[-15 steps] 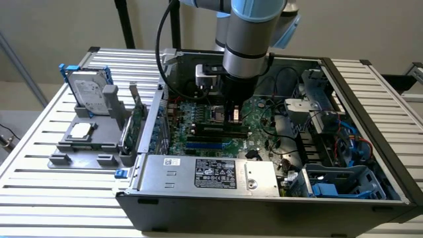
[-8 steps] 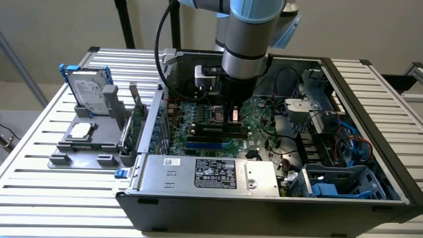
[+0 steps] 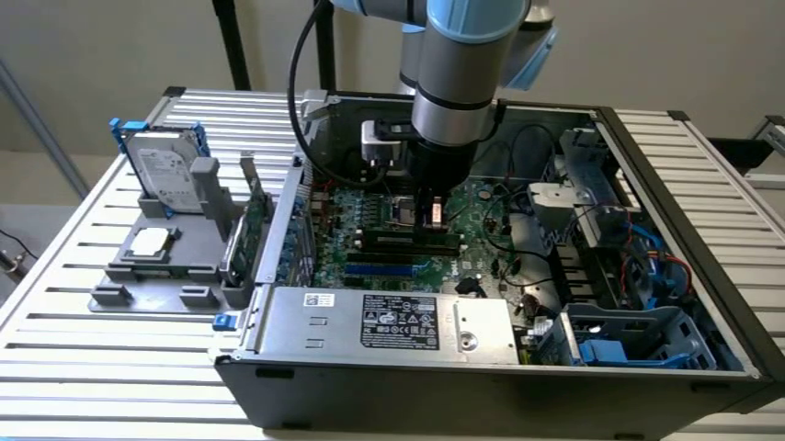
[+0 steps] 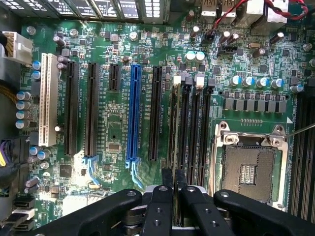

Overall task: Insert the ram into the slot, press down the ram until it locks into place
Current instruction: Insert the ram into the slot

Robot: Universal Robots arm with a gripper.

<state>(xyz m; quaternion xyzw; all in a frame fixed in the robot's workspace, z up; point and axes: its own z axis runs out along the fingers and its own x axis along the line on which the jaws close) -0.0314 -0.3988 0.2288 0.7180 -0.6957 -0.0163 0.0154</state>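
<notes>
We see a plain pale beige wall [image 3: 110, 46] behind, two black upright poles [image 3: 231, 41] standing against it, a slatted silver metal table [image 3: 73, 367] spreading across our foreground, a grey slanted bar [image 3: 37, 119] at the exterior view's left, soft even light over it all

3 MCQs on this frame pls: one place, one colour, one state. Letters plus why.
1. The gripper hangs over: A) the hard drive; B) the memory slots on the motherboard; C) the power supply.
2. Besides black and white ones, one long expansion slot is: A) red; B) yellow; C) blue.
3. The CPU socket is: A) under a cooler; B) bare and uncovered; C) hidden by cables.
Answers: 1 B, it sits inside the case above those slots. 2 C, it stands blue among black slots. 3 B, its contact field shows.
</notes>
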